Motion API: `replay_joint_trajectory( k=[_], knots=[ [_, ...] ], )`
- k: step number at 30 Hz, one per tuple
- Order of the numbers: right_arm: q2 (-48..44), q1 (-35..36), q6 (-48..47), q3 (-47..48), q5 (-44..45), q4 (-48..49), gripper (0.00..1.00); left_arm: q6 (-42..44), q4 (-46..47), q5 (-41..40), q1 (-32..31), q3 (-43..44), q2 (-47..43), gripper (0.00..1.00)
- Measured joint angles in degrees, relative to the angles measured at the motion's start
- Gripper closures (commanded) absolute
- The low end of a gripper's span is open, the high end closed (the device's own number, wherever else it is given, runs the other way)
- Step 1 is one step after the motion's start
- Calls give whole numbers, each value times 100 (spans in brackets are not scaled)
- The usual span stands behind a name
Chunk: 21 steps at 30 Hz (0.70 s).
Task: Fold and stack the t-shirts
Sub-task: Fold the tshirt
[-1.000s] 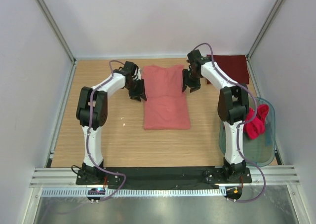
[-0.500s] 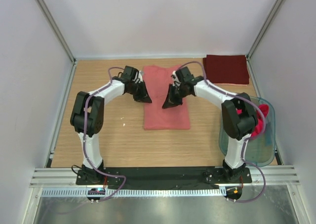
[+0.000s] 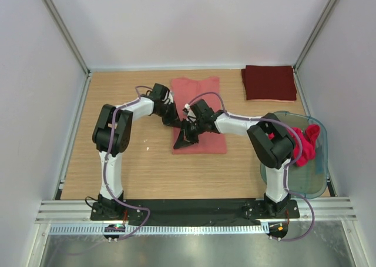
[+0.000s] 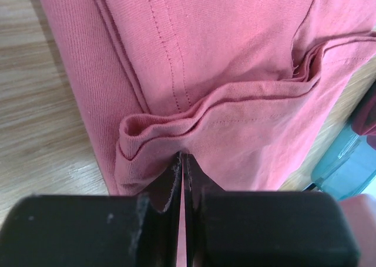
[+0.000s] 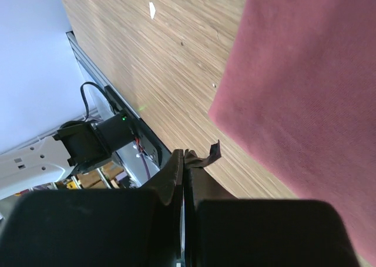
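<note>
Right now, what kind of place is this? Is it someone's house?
Probably a robot test booth, not a house: a left arm and a right arm are fixed at a wooden table's edge, plain white walls box it in, and a pink t-shirt lies there for folding.

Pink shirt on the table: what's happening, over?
Left gripper shut, pinching fold of salmon-pink shirt. Right gripper shut, empty, off its edge. Nothing in the way.

Plain salmon-pink shirt with matching stitch lines, dark maroon shirt, bright red-pink shirt, translucent greenish tub, pale brown wood-grain table, white arms with black joints
</note>
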Motion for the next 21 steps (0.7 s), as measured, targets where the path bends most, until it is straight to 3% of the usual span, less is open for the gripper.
replay_joint_trajectory(
  k=[21],
  knots=[
    [374, 114, 474, -459, 308, 1370, 99, -70, 28, 28, 9, 61, 66, 99]
  ],
)
